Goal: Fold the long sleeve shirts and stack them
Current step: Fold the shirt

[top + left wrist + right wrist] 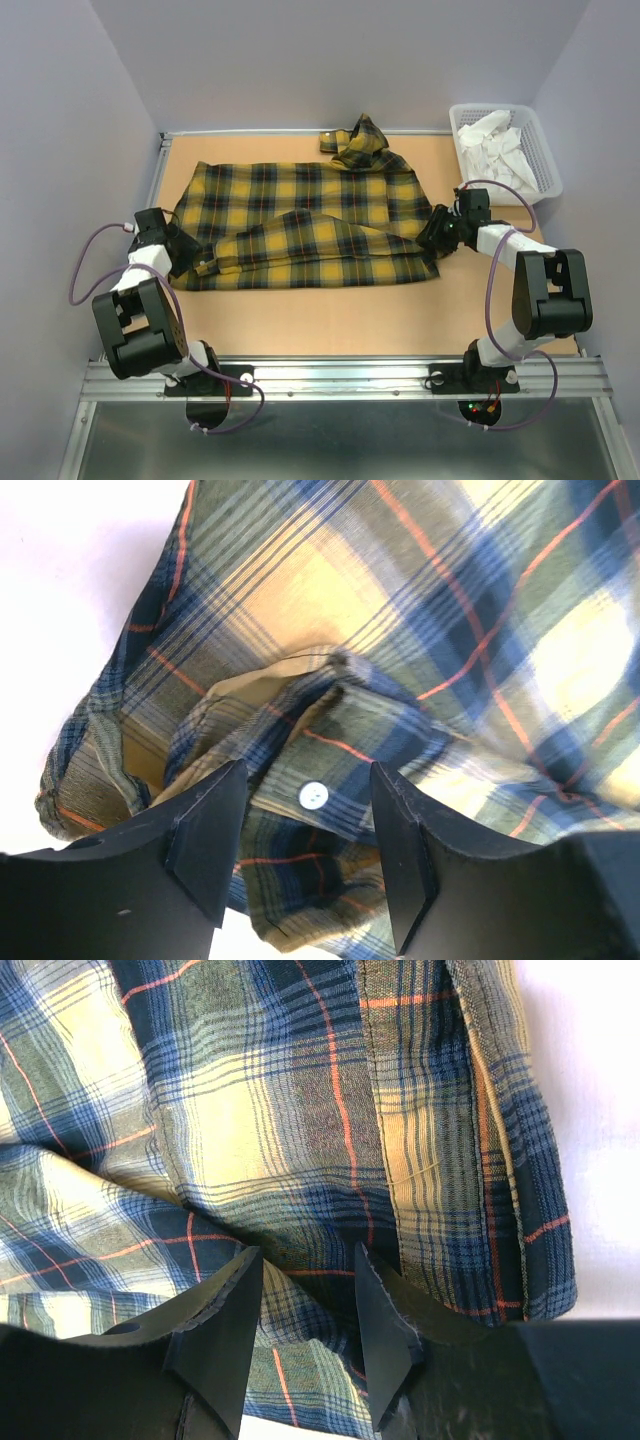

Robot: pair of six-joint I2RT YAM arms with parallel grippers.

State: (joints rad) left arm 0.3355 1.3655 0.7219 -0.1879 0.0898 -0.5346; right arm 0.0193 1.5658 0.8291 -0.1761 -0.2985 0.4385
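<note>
One long sleeve shirt (300, 205), yellow and dark plaid, lies spread on the brown table (330, 315), with a sleeve folded across its lower half and the collar (360, 143) bunched at the back. My left gripper (200, 262) sits at the shirt's left end. In the left wrist view that gripper (308, 770) is open, and the cuff with its white button (313, 795) lies loose between the fingers. My right gripper (432, 238) is at the shirt's right edge. In the right wrist view it (308, 1252) is part open around a bunched fold of the shirt (300, 1110).
A white mesh basket (547, 160) holding white cloth pieces (495, 145) stands at the back right corner. Grey walls enclose the table on three sides. Both arm bases are bolted to the metal rail (340, 375) at the near edge.
</note>
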